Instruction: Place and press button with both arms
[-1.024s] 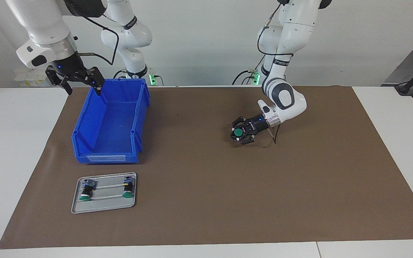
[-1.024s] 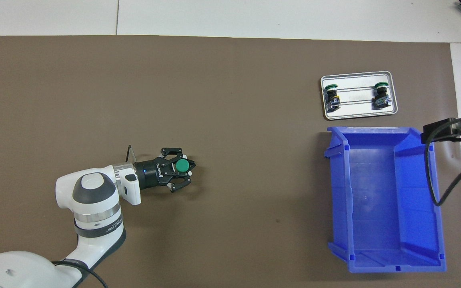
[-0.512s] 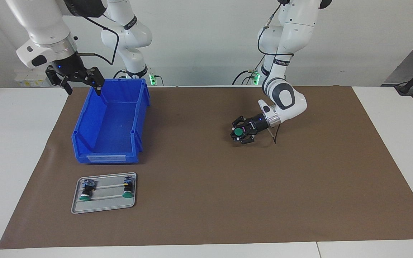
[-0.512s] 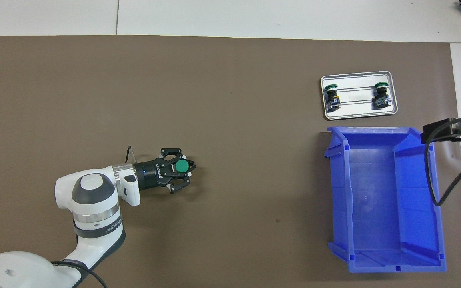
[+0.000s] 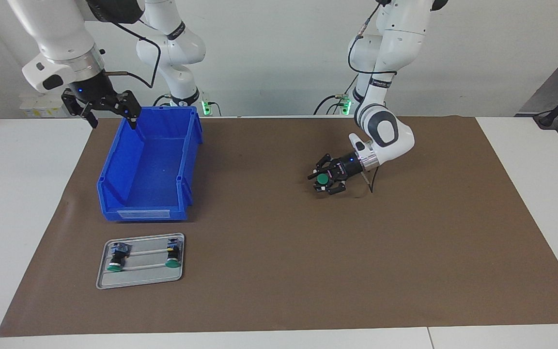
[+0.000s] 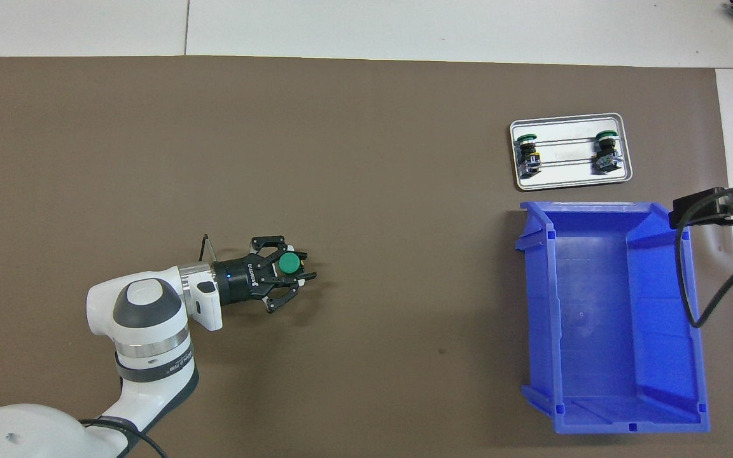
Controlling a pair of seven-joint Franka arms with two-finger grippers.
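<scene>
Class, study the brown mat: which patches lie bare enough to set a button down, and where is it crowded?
Bare: the wide stretch of brown mat between the left gripper, opening around a button, and the blue bin; also the mat's edge farthest from the robots. Crowded: the right arm's end, where the bin and the metal tray with two buttons lie side by side, the right gripper over the bin's rim.

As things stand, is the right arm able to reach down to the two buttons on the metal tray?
Probably yes. The right tool hangs open over the blue bin's end nearest the tray, and nothing covers the two buttons on the metal tray. It must first move clear of the bin.
</scene>
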